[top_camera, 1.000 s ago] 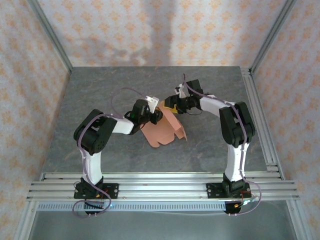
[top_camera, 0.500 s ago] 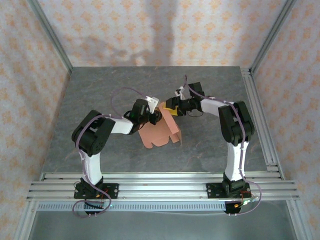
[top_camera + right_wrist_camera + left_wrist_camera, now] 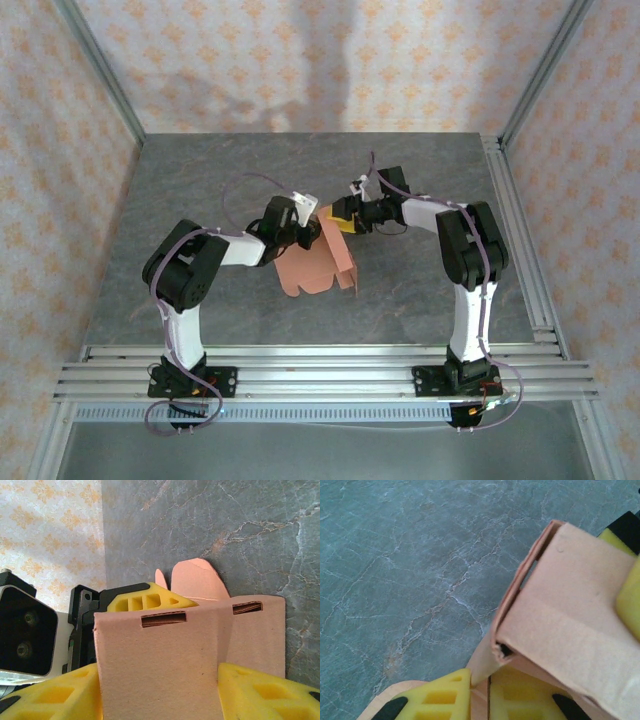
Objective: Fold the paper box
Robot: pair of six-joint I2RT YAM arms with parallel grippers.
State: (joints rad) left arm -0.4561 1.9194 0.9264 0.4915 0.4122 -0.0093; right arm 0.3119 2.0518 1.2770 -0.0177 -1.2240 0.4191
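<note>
Left gripper (image 3: pixel 480 682): jaws still closing on a thin edge of the paper box (image 3: pixel 318 268), card right between the pads (image 3: pixel 445 696).
Right gripper (image 3: pixel 157 690): jaws standing apart, an upright slotted panel between them; gripping or only flanking, can't tell.
Paper box: half-folded, bridging both sets of jaws, rounded flaps spreading on their near side over the bench (image 3: pixel 420 300).

The left arm (image 3: pixel 185 272) and right arm (image 3: pixel 470 250) have white links and black joints. Thin purple cables (image 3: pixel 248 179) loop along them. The end effector fingers (image 3: pixel 50 692) are yellow, pocketed blocks.
</note>
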